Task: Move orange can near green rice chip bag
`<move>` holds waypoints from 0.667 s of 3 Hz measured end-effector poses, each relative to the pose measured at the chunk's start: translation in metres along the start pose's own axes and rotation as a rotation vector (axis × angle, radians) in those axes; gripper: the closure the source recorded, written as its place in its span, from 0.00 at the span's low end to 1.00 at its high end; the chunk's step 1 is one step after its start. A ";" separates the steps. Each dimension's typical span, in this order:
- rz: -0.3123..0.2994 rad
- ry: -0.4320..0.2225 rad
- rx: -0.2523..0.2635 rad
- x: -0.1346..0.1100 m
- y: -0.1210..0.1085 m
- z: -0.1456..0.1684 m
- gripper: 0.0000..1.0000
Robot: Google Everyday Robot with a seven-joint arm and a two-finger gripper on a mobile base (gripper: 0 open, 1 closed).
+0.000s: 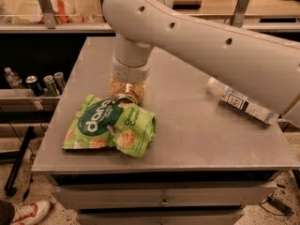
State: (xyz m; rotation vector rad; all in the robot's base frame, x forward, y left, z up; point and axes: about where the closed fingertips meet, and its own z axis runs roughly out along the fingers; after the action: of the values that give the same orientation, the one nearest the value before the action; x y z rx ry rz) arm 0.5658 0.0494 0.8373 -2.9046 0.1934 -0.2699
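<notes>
The green rice chip bag (110, 127) lies flat at the front left of the grey table (197, 125), "dang" lettering facing up. The orange can (124, 93) lies tilted, its silver end toward me, right at the bag's far edge and touching it. My gripper (126, 89) comes straight down from the big white arm (201, 36) and its fingers stand on either side of the can, opening around it just above the table top. The upper part of the can is hidden by the wrist.
A clear plastic bottle (243, 106) with a white label lies on its side at the table's right edge. Dark cans (44, 84) and a small bottle stand on a low shelf to the left. A counter runs behind the table.
</notes>
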 end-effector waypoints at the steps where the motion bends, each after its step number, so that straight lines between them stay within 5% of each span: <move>1: -0.002 -0.004 -0.004 -0.001 0.001 0.001 0.59; 2: -0.003 -0.004 -0.004 -0.001 0.000 -0.001 0.36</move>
State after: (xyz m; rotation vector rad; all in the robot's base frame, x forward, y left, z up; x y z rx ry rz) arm 0.5650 0.0492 0.8380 -2.9094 0.1899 -0.2650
